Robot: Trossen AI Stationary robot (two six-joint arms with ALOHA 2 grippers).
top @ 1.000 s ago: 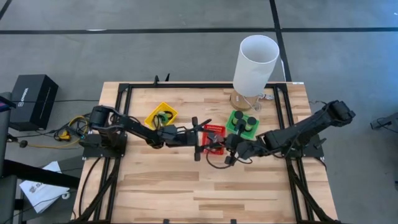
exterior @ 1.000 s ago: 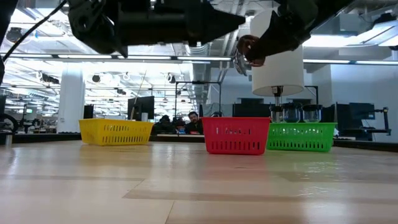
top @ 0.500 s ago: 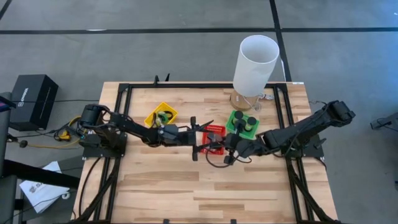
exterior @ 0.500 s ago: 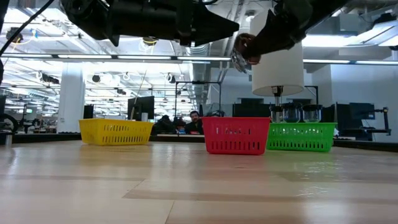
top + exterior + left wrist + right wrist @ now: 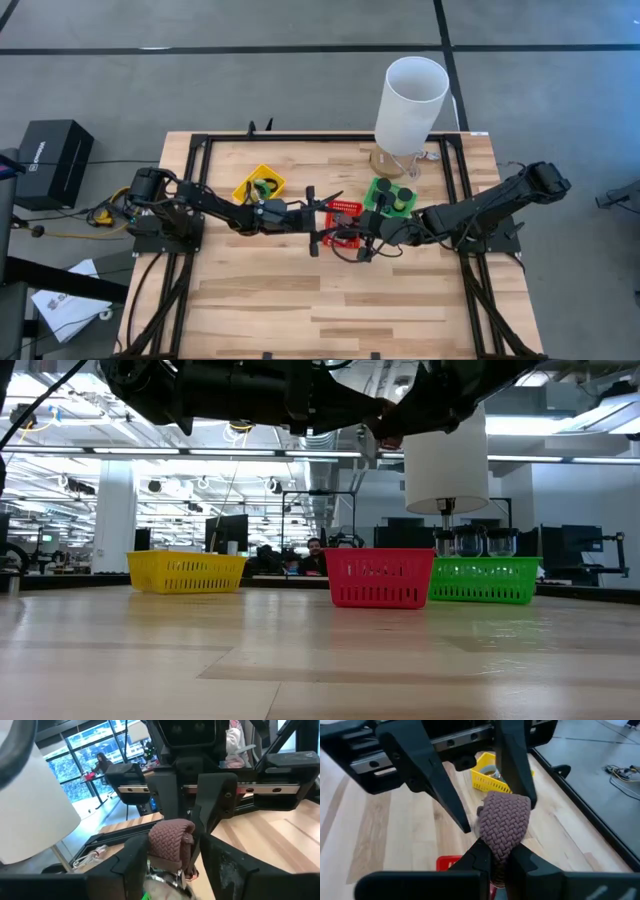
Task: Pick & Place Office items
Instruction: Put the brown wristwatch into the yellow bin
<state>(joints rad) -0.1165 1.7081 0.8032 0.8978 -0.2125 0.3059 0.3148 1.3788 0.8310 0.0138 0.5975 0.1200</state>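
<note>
Handing over, by the look of it: brown-strapped watch point(image 5: 504, 827) held in mid-air just above the red basket point(image 5: 343, 222), pinched at the strap by the right gripper point(image 5: 366, 240), fingers shut tight on the woven band. Left gripper point(image 5: 322, 224) pushed in from the other side of the red basket, fingers point(image 5: 131, 862) spread either side of the strap, not yet clamped. Probably placed so to take the watch across without a drop: strap loop standing up between the open fingers, watch case hanging below and mostly hidden. Seen from table height, both grippers meeting well above the red basket's rim, nothing touching the wood.

Left of the red basket, yellow basket point(image 5: 259, 186) with a green ring point(image 5: 262, 185) inside. Right of the red basket and a little farther back, green basket point(image 5: 390, 198) holding short black cylinders point(image 5: 392, 198). Beyond that, tall white cylinder point(image 5: 410, 103), well clear of both arms.

Judged next: closing the left fingers on the strap before any release by the right. Main risk: a slip of the soft band during the swap, or both grips pulling against each other.
</note>
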